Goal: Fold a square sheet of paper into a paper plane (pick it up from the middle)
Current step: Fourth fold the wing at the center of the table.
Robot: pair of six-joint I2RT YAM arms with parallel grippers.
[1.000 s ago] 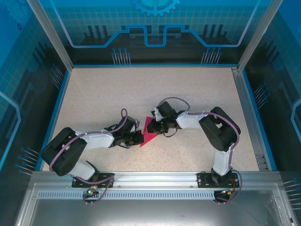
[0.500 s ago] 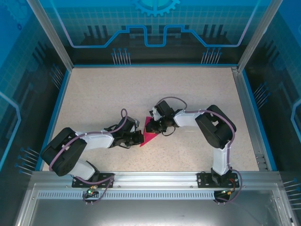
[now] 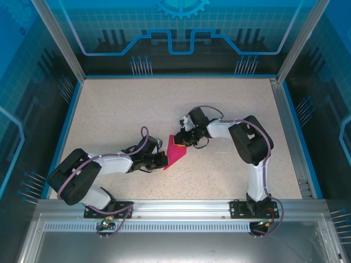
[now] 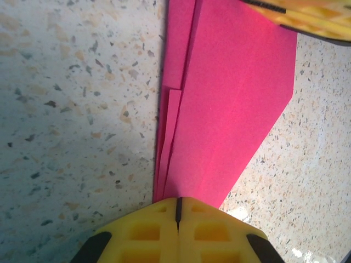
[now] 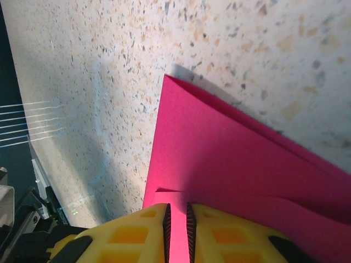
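Left gripper (image 4: pixel 178 204) is clamped on one end of the paper (image 4: pixel 236 93), right gripper (image 5: pixel 176 211) part open at the far edge, seemingly steadying the layers for creasing

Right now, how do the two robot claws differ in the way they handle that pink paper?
The left gripper pinches the pink paper at its narrow end; the right gripper is part open at the wider opposite end. The left gripper's jaws meet at a hairline seam; the right gripper's keep a slim gap. Both are yellow-tipped, but only the left clamps the paper.
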